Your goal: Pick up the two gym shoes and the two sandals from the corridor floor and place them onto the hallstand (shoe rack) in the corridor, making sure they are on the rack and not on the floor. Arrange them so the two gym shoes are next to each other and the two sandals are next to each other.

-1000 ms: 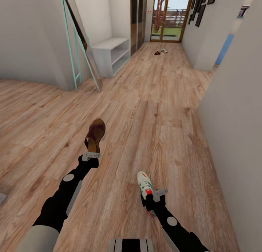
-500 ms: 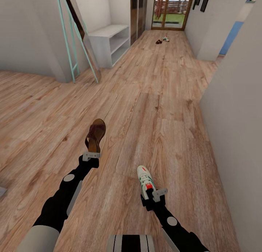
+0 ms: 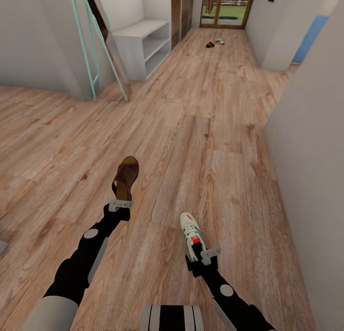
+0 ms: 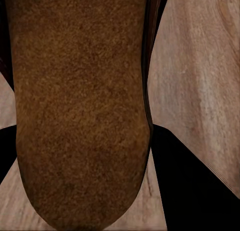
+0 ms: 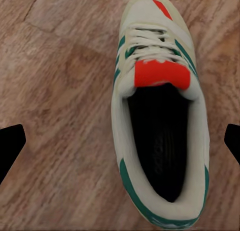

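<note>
My left gripper (image 3: 120, 205) is shut on the heel end of a dark brown sandal (image 3: 126, 176), held off the corridor floor (image 3: 191, 144). The sandal's tan sole (image 4: 80, 106) is close up in the left wrist view. My right gripper (image 3: 202, 258) is open around a white gym shoe (image 3: 191, 233) with green stripes and a red tongue patch (image 5: 160, 116). Dark fingertips (image 5: 11, 147) stand either side of it. Far down the corridor a second sandal (image 3: 209, 45) and a second gym shoe (image 3: 219, 41) lie on the floor. The pale hallstand (image 3: 143, 47) stands ahead on the left.
A teal ladder (image 3: 91, 49) leans on the wall corner just before the hallstand. A white wall (image 3: 315, 154) runs close along my right. A glass door (image 3: 228, 6) closes the corridor's far end. Open plank floor stretches ahead.
The whole head view has shifted, with the hallstand and far shoes sliding up the picture: the camera moved. The left gripper keeps the same hold on the sandal.
</note>
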Robot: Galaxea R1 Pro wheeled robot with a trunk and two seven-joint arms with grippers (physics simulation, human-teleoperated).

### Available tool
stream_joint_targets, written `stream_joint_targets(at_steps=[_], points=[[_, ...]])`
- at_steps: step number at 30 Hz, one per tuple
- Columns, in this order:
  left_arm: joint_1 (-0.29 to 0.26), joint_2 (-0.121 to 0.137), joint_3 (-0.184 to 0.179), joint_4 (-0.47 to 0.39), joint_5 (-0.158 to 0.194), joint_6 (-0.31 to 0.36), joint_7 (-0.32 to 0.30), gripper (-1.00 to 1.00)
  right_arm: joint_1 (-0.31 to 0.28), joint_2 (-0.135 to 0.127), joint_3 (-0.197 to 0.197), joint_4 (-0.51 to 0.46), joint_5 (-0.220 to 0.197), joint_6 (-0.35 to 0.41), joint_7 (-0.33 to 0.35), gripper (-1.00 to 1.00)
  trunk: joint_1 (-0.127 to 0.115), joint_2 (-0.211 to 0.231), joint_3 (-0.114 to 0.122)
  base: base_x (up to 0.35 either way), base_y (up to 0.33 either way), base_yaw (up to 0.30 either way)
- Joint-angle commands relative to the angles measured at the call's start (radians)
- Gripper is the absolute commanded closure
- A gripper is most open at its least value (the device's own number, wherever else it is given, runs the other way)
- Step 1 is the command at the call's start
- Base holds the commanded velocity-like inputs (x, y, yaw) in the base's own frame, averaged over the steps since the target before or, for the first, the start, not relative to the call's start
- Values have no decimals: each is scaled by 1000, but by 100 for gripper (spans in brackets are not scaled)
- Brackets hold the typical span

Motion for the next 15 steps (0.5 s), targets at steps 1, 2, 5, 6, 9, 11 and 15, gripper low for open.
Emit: stream_joint_targets(at_steps=[1, 2, 5, 6, 9, 11, 15], points=[[0, 0, -1, -2, -3, 6, -3, 100, -1, -2, 4, 1, -11, -5, -7, -100, 0, -1, -6, 0, 0, 0], [0, 0, -1, -2, -3, 6, -3, 100, -1, -2, 1, 0, -11, -5, -7, -100, 1, -1, -12, 0, 0, 0], [0, 0, -1, -2, -3, 6, -3, 100, -1, -4, -30, 0, -10, -4, -7, -100, 2, -1, -28, 0, 0, 0], [0, 0, -1, -2, -3, 6, -3, 100, -1, -4, -39, -1, -10, -4, -7, -100, 2, -2, -33, 0, 0, 0], [0, 0, -1, -3, -3, 6, -3, 100, -1, -4, -73, -2, -10, -2, -6, -100, 2, -2, -37, 0, 0, 0], [0, 0, -1, -3, -3, 6, -3, 100, -1, -4, -81, -2, -9, -2, -6, -100, 2, -2, -39, 0, 0, 0], [0, 0, -1, -3, -3, 6, -3, 100, -1, -4, -89, -3, -8, -2, -6, -100, 2, -2, -40, 0, 0, 0]])
